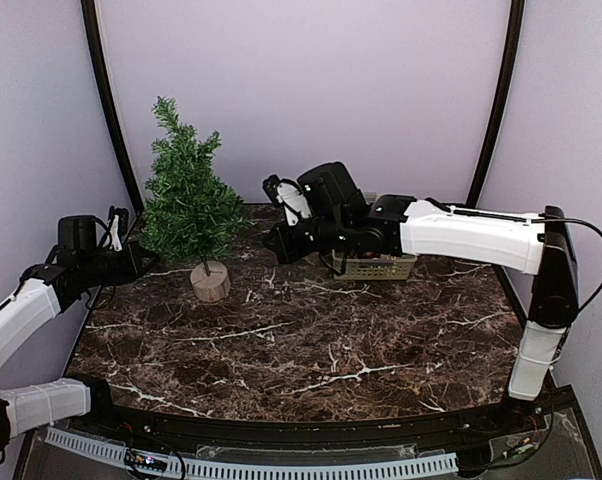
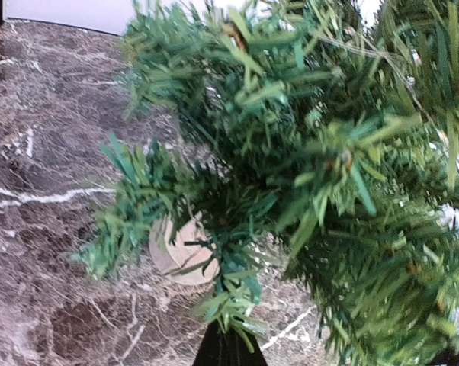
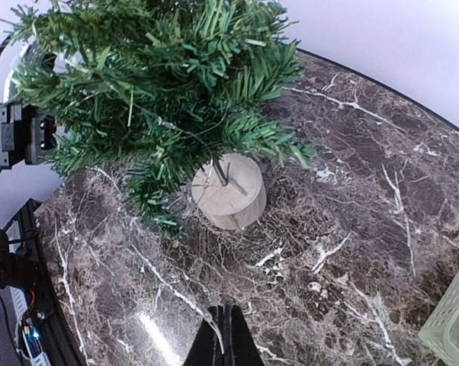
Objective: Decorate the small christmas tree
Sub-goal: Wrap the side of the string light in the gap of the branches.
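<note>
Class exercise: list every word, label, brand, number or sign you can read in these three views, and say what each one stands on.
None: no text can be read in any view.
The small christmas tree, its wooden base, the marble table and the basket bear no lettering.
The small board with coloured lights at the table's near edge: too small to read.

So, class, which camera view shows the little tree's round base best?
The right wrist view: the base lies close and mostly uncovered, top and side showing. The top external view shows it whole but small. The left wrist view shows only a patch of it between branches.
</note>
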### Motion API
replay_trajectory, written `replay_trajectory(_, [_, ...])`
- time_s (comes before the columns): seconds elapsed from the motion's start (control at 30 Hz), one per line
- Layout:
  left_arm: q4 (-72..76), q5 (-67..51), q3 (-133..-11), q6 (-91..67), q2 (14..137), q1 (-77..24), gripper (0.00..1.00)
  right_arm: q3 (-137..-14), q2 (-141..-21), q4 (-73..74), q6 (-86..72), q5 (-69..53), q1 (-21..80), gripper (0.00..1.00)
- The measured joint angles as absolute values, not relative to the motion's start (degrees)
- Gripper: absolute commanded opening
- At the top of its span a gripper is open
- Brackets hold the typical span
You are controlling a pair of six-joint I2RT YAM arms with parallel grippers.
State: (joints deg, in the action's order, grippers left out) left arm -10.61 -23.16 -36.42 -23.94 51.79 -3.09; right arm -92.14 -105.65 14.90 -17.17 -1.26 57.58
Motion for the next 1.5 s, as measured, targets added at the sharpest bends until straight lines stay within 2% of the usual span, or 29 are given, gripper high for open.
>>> replay_trajectory(0.3, [-9.04,-21.74,-41.5,-19.88,61.06,1.26,0.0,-92.14,-105.65,17.17,-17.69,-2.2,63.02,0.0])
replay_trajectory(0.37, [-8.34,-21.93,-42.85,-19.03,63.48,2.24,0.04,-92.18,-105.65,17.17,-18.26,-2.79,64.42,0.0])
replay_trajectory(0.43, [-8.05,-22.02,-44.42,-18.22,65.39,2.7,0.16,-92.47,-105.67,17.21,-18.79,-2.87,65.23,0.0])
replay_trajectory(0.53, [-7.97,-21.58,-46.35,-16.99,66.3,2.85,0.42,-93.78,-105.78,17.37,-19.38,-1.72,65.8,0.0])
replay_trajectory(0.63, [-8.97,-20.23,-47.16,-16.36,65.06,2.9,0.6,-95.42,-105.8,18.15,-19.35,0.6,65.45,0.0])
replay_trajectory(0.87, [-16.56,-18.13,-47.05,-16.34,54.11,2.9,0.65,-99.22,-105.82,20.14,-18.41,3.57,62.26,0.0])
replay_trajectory(1.07, [-21.61,-23.35,-46.83,-19.11,46.96,1.65,0.71,-105.78,-108.47,21.58,-16.03,4.36,58.65,0.0])
replay_trajectory(1.2, [-23.49,-26.11,-46.7,-21.02,44.8,-0.95,0.75,-111.24,-111.02,22.48,-13.74,4.34,57.76,0.0])
replay_trajectory(1.5, [-24.58,-27.11,-41.89,-23.9,44.12,-1.91,0.78,-120.9,-116.11,21.3,-10.96,2.83,57.19,0.0])
